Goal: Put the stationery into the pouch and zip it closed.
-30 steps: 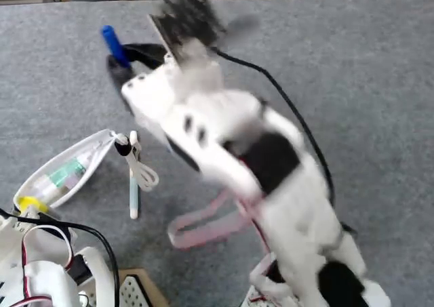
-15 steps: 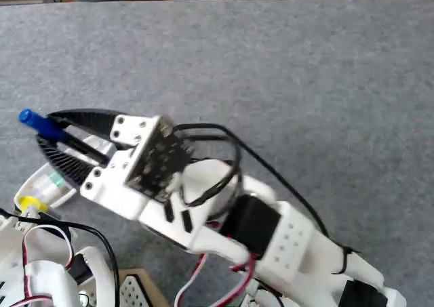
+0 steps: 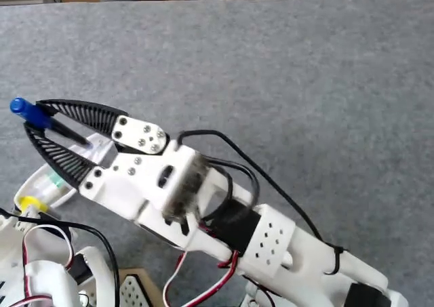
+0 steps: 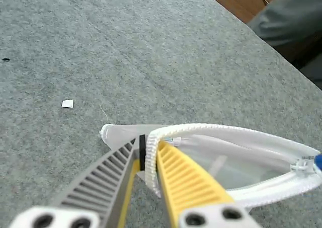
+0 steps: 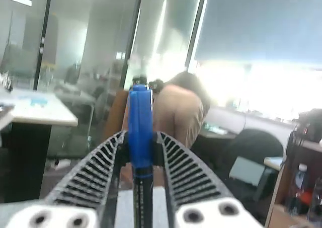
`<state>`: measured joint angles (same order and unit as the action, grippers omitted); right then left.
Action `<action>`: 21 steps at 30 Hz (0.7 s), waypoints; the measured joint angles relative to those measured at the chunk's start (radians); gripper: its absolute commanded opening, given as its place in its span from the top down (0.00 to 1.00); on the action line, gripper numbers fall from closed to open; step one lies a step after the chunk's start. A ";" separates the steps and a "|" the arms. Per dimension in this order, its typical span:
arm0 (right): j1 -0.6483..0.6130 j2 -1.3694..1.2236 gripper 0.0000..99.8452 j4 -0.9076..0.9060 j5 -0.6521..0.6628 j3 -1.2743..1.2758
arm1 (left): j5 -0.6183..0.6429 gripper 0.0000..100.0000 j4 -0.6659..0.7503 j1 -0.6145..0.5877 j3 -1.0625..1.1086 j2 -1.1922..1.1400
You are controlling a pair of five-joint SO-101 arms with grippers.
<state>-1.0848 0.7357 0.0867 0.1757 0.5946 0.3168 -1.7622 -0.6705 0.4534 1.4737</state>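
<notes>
Your right arm has swung from the far middle of the bench to its left side. Its end effector (image 3: pixel 31 117) hangs over the pouch (image 3: pixel 34 186), clenched on the blue pen (image 3: pixel 26 110). Your left end effector (image 4: pixel 144 152) pinches the pouch's zip rim, holding the mouth open. A green-and-white item (image 3: pixel 57 179) lies inside. By my judgement this pen goes in next, and the zip is not yet closed. The bench (image 3: pixel 305 70) is grey felt, and the room behind is an office with glass partitions and desks.
</notes>
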 measured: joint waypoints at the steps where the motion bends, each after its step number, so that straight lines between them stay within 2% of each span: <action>1: 0.000 0.012 0.99 0.021 0.000 0.018 | 0.000 0.97 0.000 0.000 0.000 0.000; 7: 0.000 0.037 0.99 0.037 -0.003 0.071 | 0.000 0.97 0.000 0.000 0.000 0.000; 15: 0.014 0.043 0.99 0.037 -0.155 0.107 | 0.000 0.97 0.000 0.000 0.000 0.000; 21: 0.054 0.092 0.99 0.038 -0.201 0.229 | 0.000 0.97 0.000 0.000 0.000 0.000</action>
<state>-1.0311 0.8278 0.1250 -0.0253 0.8232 0.3168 -1.7622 -0.6705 0.4534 1.4737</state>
